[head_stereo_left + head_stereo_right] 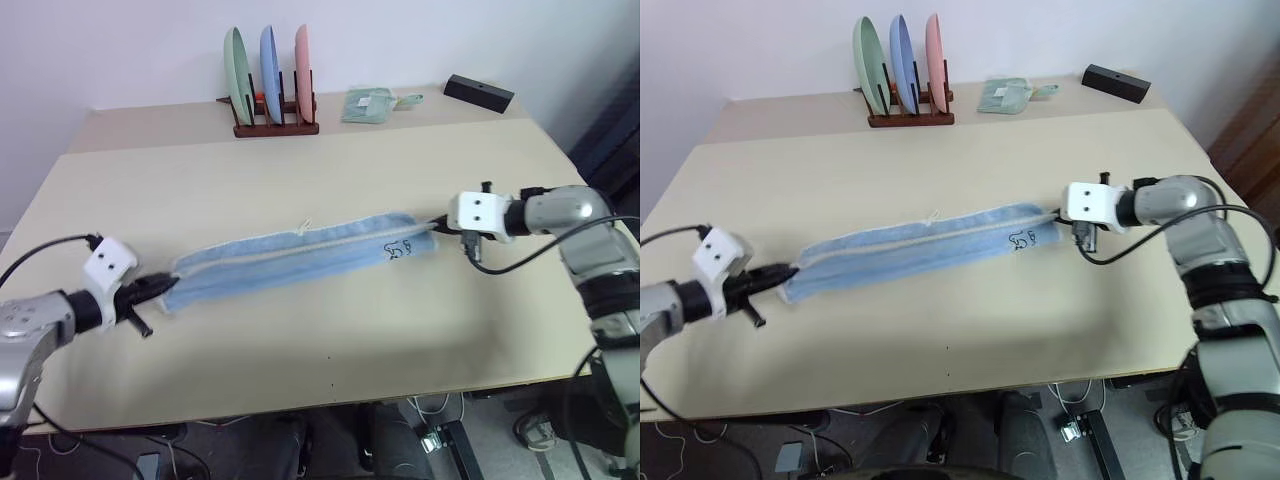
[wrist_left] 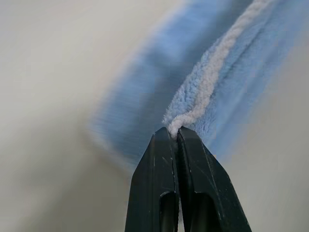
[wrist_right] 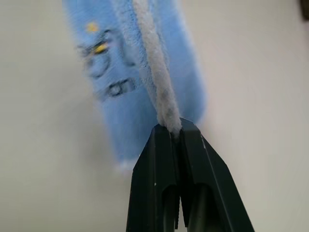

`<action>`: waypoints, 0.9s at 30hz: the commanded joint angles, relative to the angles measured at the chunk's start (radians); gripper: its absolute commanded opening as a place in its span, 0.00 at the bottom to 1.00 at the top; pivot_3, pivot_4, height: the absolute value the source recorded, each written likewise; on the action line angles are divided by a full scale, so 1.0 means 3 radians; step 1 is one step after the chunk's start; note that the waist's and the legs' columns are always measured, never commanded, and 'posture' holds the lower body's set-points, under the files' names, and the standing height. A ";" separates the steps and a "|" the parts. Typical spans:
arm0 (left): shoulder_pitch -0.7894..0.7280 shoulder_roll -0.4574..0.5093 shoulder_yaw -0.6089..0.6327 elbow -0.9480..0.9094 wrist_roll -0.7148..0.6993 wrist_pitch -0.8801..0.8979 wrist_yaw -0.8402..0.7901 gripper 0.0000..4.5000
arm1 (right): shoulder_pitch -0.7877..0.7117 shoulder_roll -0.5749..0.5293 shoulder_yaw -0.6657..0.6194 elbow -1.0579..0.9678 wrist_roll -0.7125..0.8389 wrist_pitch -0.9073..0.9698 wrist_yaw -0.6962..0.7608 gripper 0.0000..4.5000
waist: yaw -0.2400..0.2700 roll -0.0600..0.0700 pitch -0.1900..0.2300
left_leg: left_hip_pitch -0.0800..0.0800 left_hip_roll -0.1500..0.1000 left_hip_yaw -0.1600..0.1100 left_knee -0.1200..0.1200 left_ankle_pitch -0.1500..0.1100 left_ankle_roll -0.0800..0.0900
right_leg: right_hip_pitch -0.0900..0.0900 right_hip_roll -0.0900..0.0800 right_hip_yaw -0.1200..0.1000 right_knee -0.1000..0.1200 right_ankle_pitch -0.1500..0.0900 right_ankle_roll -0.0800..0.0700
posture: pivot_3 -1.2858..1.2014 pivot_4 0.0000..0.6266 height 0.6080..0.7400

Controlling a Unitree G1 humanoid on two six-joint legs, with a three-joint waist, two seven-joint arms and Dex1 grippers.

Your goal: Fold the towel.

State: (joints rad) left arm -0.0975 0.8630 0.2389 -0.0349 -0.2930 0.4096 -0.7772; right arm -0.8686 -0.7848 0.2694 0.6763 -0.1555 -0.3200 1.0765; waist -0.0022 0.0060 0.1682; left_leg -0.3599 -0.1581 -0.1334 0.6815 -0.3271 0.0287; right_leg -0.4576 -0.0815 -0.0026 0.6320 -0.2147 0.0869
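The light blue towel [image 1: 300, 256] is stretched in a long narrow band between my two grippers, hanging just over the beige table [image 1: 300, 340]. Its whitish edge trim [image 2: 212, 67] runs along the top, and the dark embroidered mark [image 1: 397, 249] sits near the right end. My left gripper [image 1: 168, 285] is shut on the towel's left end, its fingers [image 2: 190, 164] pinching the trim. At the right end my right gripper [image 1: 437, 227] is shut on the trim too, which the right wrist view shows clamped between the fingers [image 3: 193, 159].
At the table's far edge stands a wooden rack [image 1: 275, 125] holding three upright plates. Beside it lie a small mint-green folded cloth [image 1: 368, 104] and a black box [image 1: 479, 92]. Cables trail from both wrists.
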 commanded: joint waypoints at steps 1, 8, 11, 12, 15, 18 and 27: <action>-0.0296 -0.0087 -0.0163 0.0599 0.0345 -0.0230 0.0270 0.00 | -0.0296 0.0108 0.0052 0.0538 -0.0295 -0.0194 -0.0382 0.01 | -0.0004 -0.0001 0.0000 | -0.0005 0.0000 0.0000 0.0000 0.0000 0.0000 | -0.0006 0.0000 0.0000 -0.0001 0.0000 0.0000 | 0.52 0.24 1.00; -0.0551 -0.0229 -0.0238 0.0943 0.0311 -0.0331 0.0242 0.07 | -0.0539 0.0281 0.0143 0.1052 -0.0530 -0.0412 -0.0803 0.13 | -0.0047 -0.0002 0.0000 | -0.0027 -0.0003 -0.0001 0.0004 0.0000 0.0001 | -0.0025 -0.0001 -0.0003 -0.0002 0.0001 0.0001 | 0.52 0.24 1.00; -0.0525 -0.0254 -0.0174 0.0897 0.0236 -0.0281 0.0236 0.32 | -0.0545 0.0243 0.0142 0.1066 -0.0567 -0.0450 -0.0846 0.40 | -0.0049 -0.0002 0.0000 | -0.0026 -0.0002 -0.0001 0.0004 0.0001 0.0000 | -0.0025 0.0000 -0.0003 0.0000 0.0001 0.0001 | 0.52 0.24 1.00; -0.0498 -0.0265 -0.0123 0.0849 0.0214 -0.0243 0.0271 0.43 | -0.0532 0.0200 0.0135 0.1031 -0.0582 -0.0478 -0.0863 0.53 | -0.0049 -0.0001 -0.0001 | -0.0026 -0.0002 -0.0001 0.0005 0.0001 0.0000 | -0.0026 -0.0001 -0.0002 0.0001 0.0001 0.0001 | 0.52 0.24 1.00; -0.0391 -0.0288 0.0031 0.0679 0.0137 -0.0193 0.0333 0.77 | -0.0473 0.0076 0.0080 0.0915 -0.0585 -0.0507 -0.0888 0.87 | -0.0051 -0.0001 0.0000 | -0.0027 -0.0002 -0.0001 0.0004 0.0001 0.0000 | -0.0027 -0.0001 -0.0001 0.0001 0.0001 0.0001 | 0.52 0.24 1.00; -0.0260 -0.0366 0.0292 0.0453 0.0070 -0.0236 0.0548 0.88 | -0.0322 -0.0114 -0.0106 0.0679 -0.0501 -0.0380 -0.1080 0.96 | -0.0032 -0.0001 -0.0001 | -0.0029 -0.0002 -0.0001 0.0004 0.0000 0.0000 | -0.0028 -0.0001 -0.0001 0.0001 0.0001 0.0001 | 0.52 0.24 1.00; 0.0030 -0.0651 0.0541 -0.0499 -0.0167 -0.0315 0.0692 0.89 | 0.1303 -0.0058 -0.1337 -0.1953 0.1356 0.2761 -0.0650 0.99 | 0.0050 -0.0004 -0.0004 | -0.0036 -0.0001 -0.0005 0.0011 0.0000 0.0001 | -0.0026 -0.0002 -0.0001 -0.0001 0.0001 0.0001 | 0.52 0.24 1.00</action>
State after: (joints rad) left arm -0.0965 0.6627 0.3866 -0.1405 -0.3389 0.3324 -0.5674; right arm -0.4905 -0.8017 -0.0671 0.2316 0.1488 0.3417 0.8805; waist 0.0129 0.0047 0.1670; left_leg -0.3705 -0.1584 -0.1350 0.6847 -0.3270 0.0289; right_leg -0.4653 -0.0819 -0.0029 0.6319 -0.2144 0.0873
